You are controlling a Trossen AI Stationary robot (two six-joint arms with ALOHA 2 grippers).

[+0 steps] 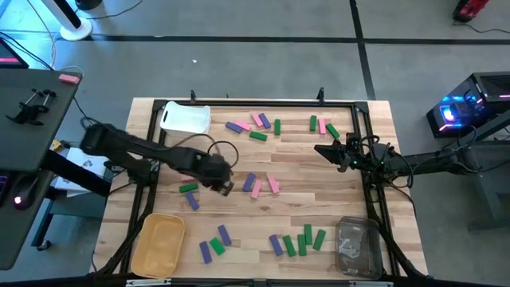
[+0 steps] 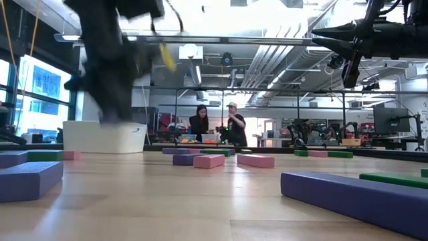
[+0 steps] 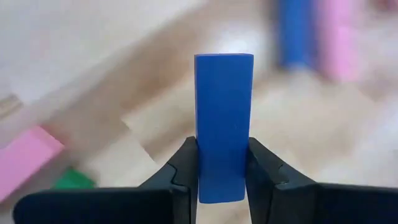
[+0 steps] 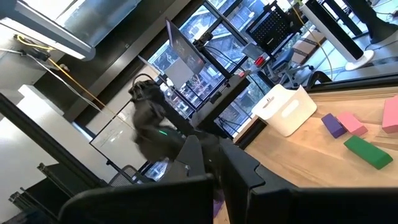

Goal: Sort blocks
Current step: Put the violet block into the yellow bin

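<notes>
Pink, green and purple blocks lie scattered flat on the wooden table [image 1: 319,199]: a group at the far middle [image 1: 255,126], a few at the middle [image 1: 259,185], and a row near the front edge [image 1: 296,241]. My left gripper [image 1: 225,186] is over the table's left middle, shut on a purple block [image 3: 224,124]. My right gripper [image 1: 321,150] hovers at the right, above the table, shut and empty; it also shows in the low view [image 2: 321,37]. My left gripper pinches the purple block between its two fingers [image 3: 186,168], on the block's two long sides near one end [image 3: 222,183]. The block lies across the fingers and sticks out well to one side of them.
A white bin [image 1: 186,118] stands at the far left, a yellow bin [image 1: 159,243] at the near left and a clear bin [image 1: 356,245] at the near right. Two people stand in the room far behind the table [image 2: 217,125].
</notes>
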